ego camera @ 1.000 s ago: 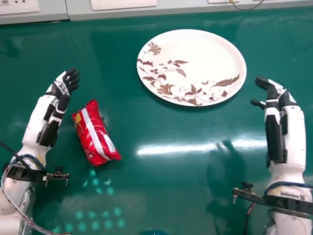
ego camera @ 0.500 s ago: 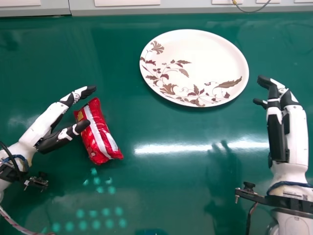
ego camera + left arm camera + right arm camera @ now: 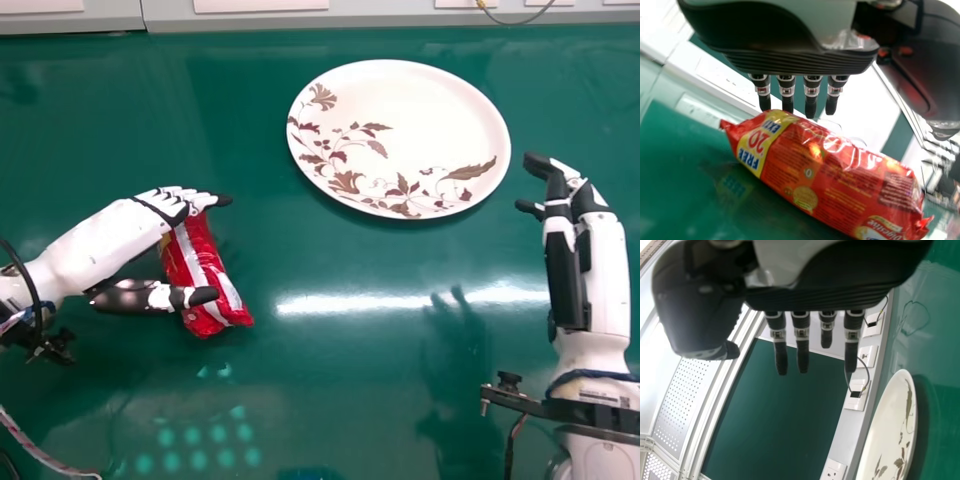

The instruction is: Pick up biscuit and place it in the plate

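I have an open lane across the desk, from the packet to my right hand. Farther up, the plate is in my way, with only a narrow gap between its rim and that hand.

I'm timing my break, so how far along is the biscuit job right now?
Reaching looks nearly done: the left hand is at the biscuit packet, thumb and fingers spread. Nothing looks gripped: the fingers are straight, and the packet lies on the table. Gripping, lifting and placing it in the plate remain.
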